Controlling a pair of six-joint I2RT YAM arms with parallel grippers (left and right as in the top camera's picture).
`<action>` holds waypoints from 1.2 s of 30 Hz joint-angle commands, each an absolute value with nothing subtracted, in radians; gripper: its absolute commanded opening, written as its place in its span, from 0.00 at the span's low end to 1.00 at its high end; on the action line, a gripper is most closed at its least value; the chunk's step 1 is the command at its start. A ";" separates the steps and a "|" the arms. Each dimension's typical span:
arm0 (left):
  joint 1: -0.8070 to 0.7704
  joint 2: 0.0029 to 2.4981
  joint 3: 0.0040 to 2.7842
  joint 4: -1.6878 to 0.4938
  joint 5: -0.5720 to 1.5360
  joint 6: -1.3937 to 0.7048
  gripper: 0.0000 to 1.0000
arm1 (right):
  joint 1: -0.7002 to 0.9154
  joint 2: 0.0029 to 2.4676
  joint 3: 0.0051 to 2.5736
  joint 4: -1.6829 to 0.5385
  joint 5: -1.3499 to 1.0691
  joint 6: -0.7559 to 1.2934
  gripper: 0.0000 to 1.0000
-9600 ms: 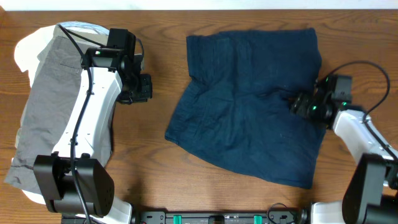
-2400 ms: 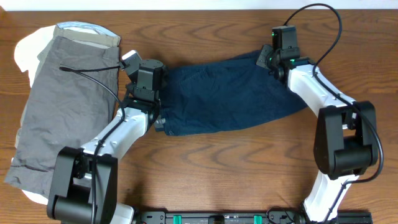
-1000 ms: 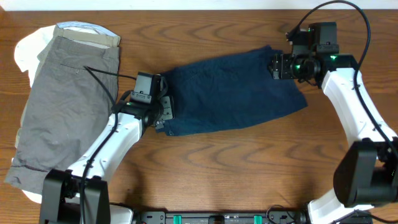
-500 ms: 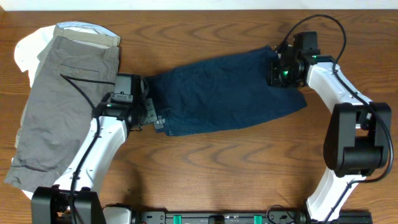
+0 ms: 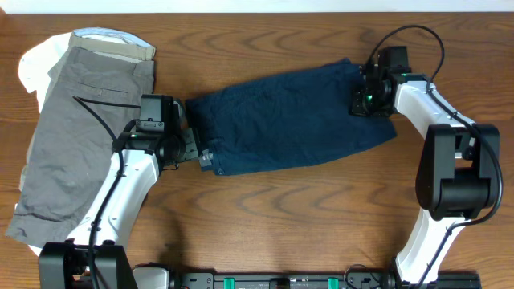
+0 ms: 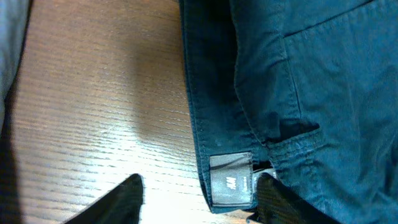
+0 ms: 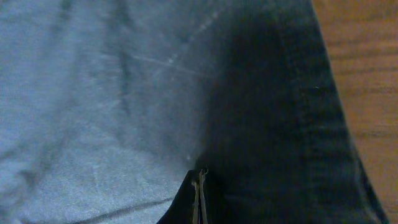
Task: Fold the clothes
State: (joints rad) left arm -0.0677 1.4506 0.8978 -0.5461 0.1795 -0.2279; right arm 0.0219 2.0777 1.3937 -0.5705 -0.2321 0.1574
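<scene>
Nearest me, along the front of the table (image 5: 265,217), is plain brown wood with a strong grain, and the two white arms rise from that edge. On the left a pair of grey shorts (image 5: 72,136) lies flat and long, smooth woven cloth with a slit pocket. It rests on a white garment (image 5: 30,68) that shows round its edges, and a thin black cable (image 5: 96,103) from the left arm loops over the grey cloth. Just right of that pile the left claw (image 5: 193,149) hangs with its dark fingers spread wide. One finger is on either side of the waistband end of the navy shorts (image 5: 289,120), where a small grey label (image 6: 231,180) is sewn in. Those shorts lie mid-table as a long band slanting up towards the far right, soft, faintly creased cloth with stitched seams, apart from the grey pile. At their far right corner the right claw (image 5: 359,103) sits low on the cloth, fingers pressed together with the tips against a dark fold. Whether any cloth is pinched between them I cannot tell. Farthest off, a strip of tan cloth (image 5: 112,42) peeks out above the grey shorts
</scene>
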 commanded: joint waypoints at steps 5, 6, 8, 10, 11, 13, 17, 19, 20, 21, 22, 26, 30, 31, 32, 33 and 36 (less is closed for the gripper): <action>-0.064 1.522 0.907 -0.540 0.200 -0.203 0.88 | 0.012 2.135 1.392 -0.577 -0.198 0.179 0.01; -0.064 1.536 0.907 -0.533 0.201 -0.192 0.89 | 0.012 2.137 1.392 -0.576 -0.199 0.180 0.01; -0.064 1.570 0.907 -0.509 0.207 -0.174 0.90 | 0.012 2.138 1.392 -0.576 -0.199 0.180 0.01; -0.062 1.605 0.907 -0.477 0.242 -0.146 0.90 | 0.012 2.138 1.392 -0.577 -0.199 0.180 0.01; -0.062 1.621 0.907 -0.460 0.255 -0.141 0.90 | 0.012 2.138 1.392 -0.577 -0.199 0.180 0.01; -0.062 1.653 0.907 -0.424 0.270 -0.138 0.90 | 0.012 2.138 1.392 -0.581 -0.199 0.180 0.01; -0.062 1.706 0.907 -0.360 0.330 -0.119 0.90 | 0.011 2.138 1.392 -0.587 -0.199 0.179 0.01; -0.062 1.727 0.907 -0.335 0.370 -0.103 0.90 | 0.012 2.138 1.392 -0.591 -0.198 0.179 0.01; -0.062 1.735 0.907 -0.327 0.383 -0.098 0.90 | 0.012 2.138 1.392 -0.591 -0.198 0.179 0.01; -0.062 1.745 0.907 -0.321 0.385 -0.097 0.90 | 0.012 2.138 1.392 -0.591 -0.199 0.179 0.01; -0.062 1.750 0.907 -0.319 0.385 -0.097 0.90 | 0.012 2.138 1.392 -0.591 -0.199 0.179 0.01; -0.062 1.786 0.907 -0.320 0.390 -0.097 0.86 | 0.012 2.138 1.392 -0.591 -0.198 0.179 0.01; -0.062 1.807 0.907 -0.320 0.413 -0.107 0.41 | 0.012 2.138 1.392 -0.596 -0.199 0.180 0.01; -0.062 1.807 0.907 -0.319 0.412 -0.109 0.32 | 0.011 2.138 1.392 -0.599 -0.199 0.180 0.01; -0.062 1.806 0.908 -0.319 0.412 -0.109 0.23 | 0.011 2.138 1.392 -0.602 -0.199 0.180 0.01; -0.062 1.805 0.908 -0.319 0.411 -0.109 0.14 | 0.011 2.138 1.392 -0.606 -0.199 0.180 0.01; -0.061 1.789 0.908 -0.328 0.411 -0.109 0.06 | 0.012 2.138 1.392 -0.619 -0.200 0.180 0.01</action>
State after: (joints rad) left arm -0.0616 1.7798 0.9195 -0.3099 0.4042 -0.1074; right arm 0.0204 2.0956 1.3983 -0.5945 -0.2241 0.1692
